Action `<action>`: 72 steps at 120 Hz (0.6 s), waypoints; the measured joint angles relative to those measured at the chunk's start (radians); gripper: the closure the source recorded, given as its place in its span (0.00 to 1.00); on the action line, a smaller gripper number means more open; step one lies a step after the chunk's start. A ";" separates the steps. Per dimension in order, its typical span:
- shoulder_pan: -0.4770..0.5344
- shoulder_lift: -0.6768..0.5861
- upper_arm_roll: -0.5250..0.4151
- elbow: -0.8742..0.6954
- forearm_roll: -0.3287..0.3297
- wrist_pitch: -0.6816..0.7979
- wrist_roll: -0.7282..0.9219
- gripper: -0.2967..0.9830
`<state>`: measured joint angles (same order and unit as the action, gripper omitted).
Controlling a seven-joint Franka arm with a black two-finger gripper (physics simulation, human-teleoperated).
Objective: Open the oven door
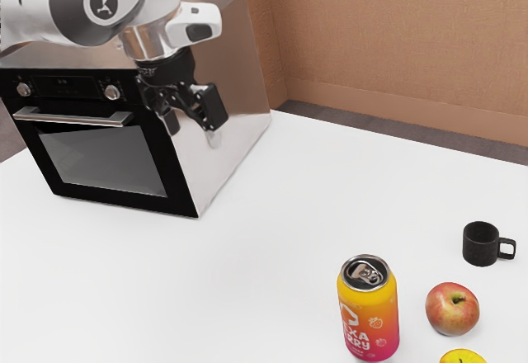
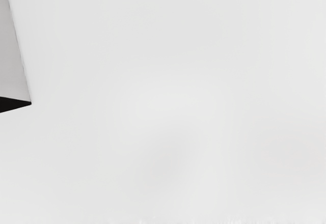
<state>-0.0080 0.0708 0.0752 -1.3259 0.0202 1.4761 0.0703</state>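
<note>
Presently: one black gripper, fingers well parted, empty, beside the oven; oven door, closed; drink can and black mug, well apart from it.

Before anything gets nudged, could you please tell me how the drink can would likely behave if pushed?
The can stands upright and is taller than it is wide, so a high push would probably tip it. Being round-sided, it would likely roll once down. Its smooth surface may also prove somewhat slippery.
</note>
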 joint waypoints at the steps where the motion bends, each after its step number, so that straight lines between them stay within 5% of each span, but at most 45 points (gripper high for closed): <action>1: -0.001 0.000 0.000 0.000 0.000 -0.001 0.001 0.23; 25: -0.024 -0.033 0.013 0.010 -0.012 -0.008 0.027 0.23; 32: -0.171 -0.210 0.177 0.038 -0.115 0.008 0.123 0.24; 38: -0.060 -0.293 0.304 0.057 -0.155 0.028 0.230 0.24; 49: 0.013 -0.342 0.393 0.045 -0.086 0.101 0.411 0.23; 72: 0.018 -0.618 0.458 -0.526 0.048 0.490 0.780 0.23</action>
<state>0.0099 -0.5473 0.5333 -1.8515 0.0679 1.9657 0.8507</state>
